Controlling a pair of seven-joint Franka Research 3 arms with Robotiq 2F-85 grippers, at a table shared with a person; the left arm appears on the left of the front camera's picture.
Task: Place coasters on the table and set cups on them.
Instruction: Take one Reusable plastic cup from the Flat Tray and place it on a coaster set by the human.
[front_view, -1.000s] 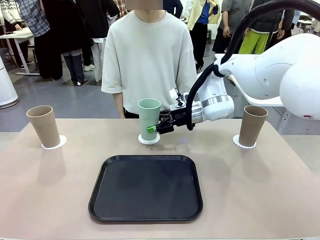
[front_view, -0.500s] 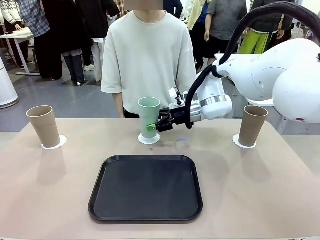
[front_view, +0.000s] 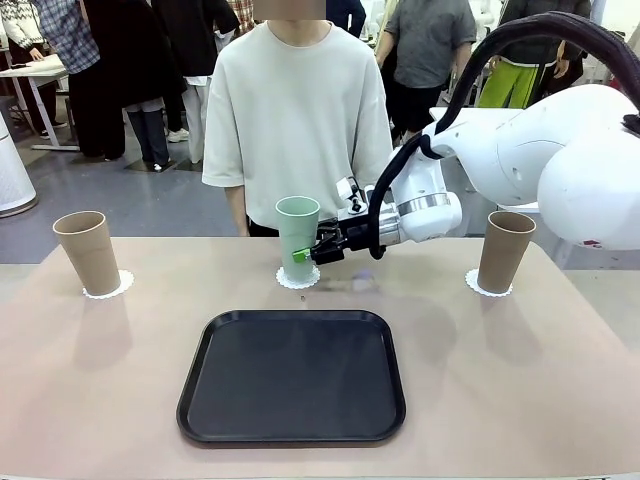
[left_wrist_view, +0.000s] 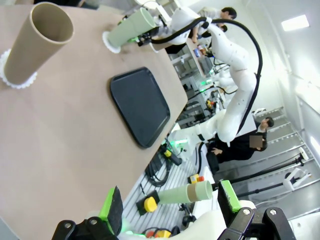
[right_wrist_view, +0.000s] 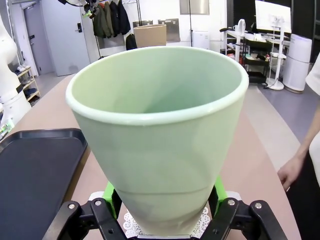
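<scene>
Our right arm reached across the table (front_view: 520, 360), its gripper (front_view: 305, 254) clamped low on the mint cup (front_view: 297, 234) standing on the far-middle coaster (front_view: 298, 280). Our left gripper (left_wrist_view: 170, 205) hung with fingers apart.

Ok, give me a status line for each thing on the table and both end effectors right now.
Pale mint green tumbler: upright on the middle lacy white coaster, gripped near its base.
Left tan-brown tumbler: upright on its lacy white coaster, free.
Right tan-brown tumbler: upright on its lacy white coaster, free.
Black square tray: flat, nothing on it.
Right end effector: shut on the mint tumbler.
Left end effector: open, holding nothing.
</scene>
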